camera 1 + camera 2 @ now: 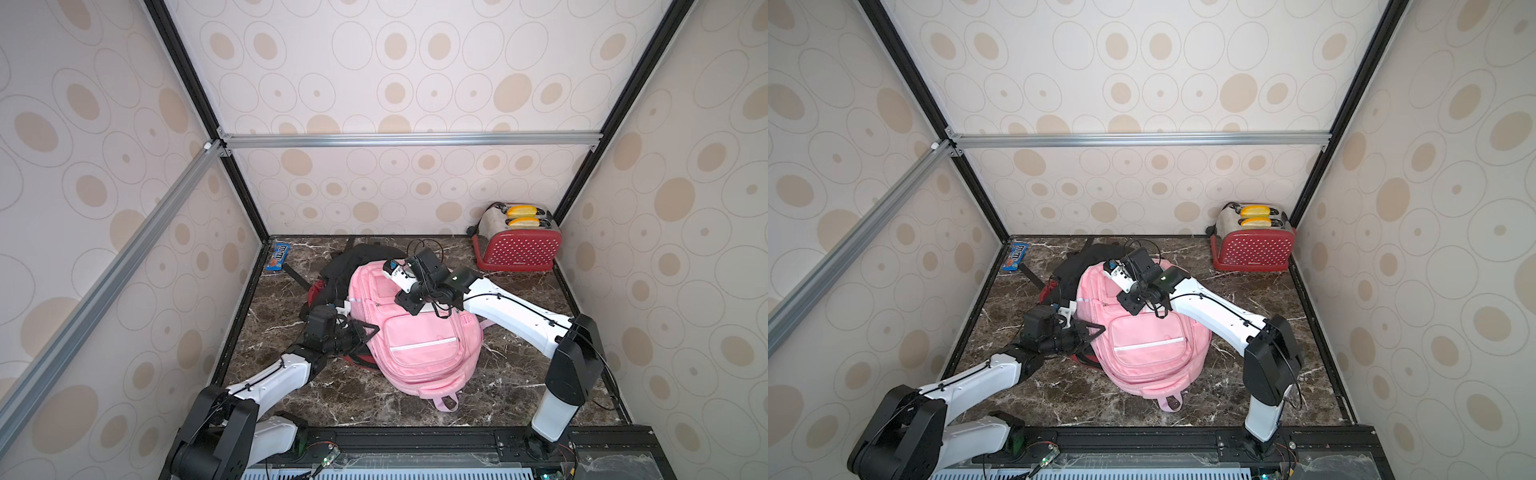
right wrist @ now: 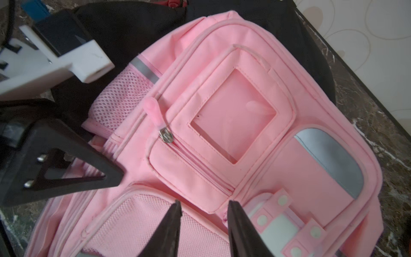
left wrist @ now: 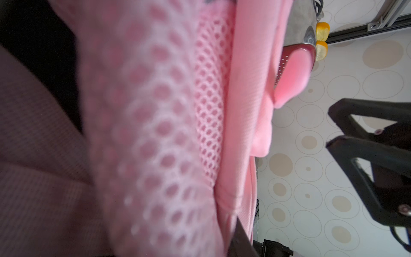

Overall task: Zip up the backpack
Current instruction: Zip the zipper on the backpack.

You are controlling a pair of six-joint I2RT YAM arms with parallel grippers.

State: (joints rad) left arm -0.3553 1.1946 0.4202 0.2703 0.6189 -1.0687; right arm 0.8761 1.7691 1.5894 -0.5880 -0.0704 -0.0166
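Since the backpack (image 1: 419, 345) is soft, light cloth that sags and can slide on the table (image 1: 519, 374), it is judged that it must be braced while the zip is drawn. It is laid front up beneath the right gripper (image 2: 204, 203) and against the left gripper (image 1: 368, 330), with a dark bag (image 1: 365, 257) under it beyond both.

The right gripper's jaws are seen apart with nothing between them, poised over the front pocket (image 2: 222, 124). The left gripper appears clamped on the cloth at the backpack's side, beside the mesh pocket (image 3: 160, 133), though only one of its fingers is clearly shown.

The best hold is judged to be the pink pull tab (image 2: 153, 110), small and floppy, found ahead of the right gripper and toward the left gripper. The metal slider (image 2: 165, 136) at its root is smaller and likely slicker.

Tab and slider are shown plainly only in the right wrist view; in the top views they cannot be made out. By the left wrist view alone the mesh is given at close range, blurred, and the right gripper's parted fingers are seen from the side. The whole layout is given only by the top views.
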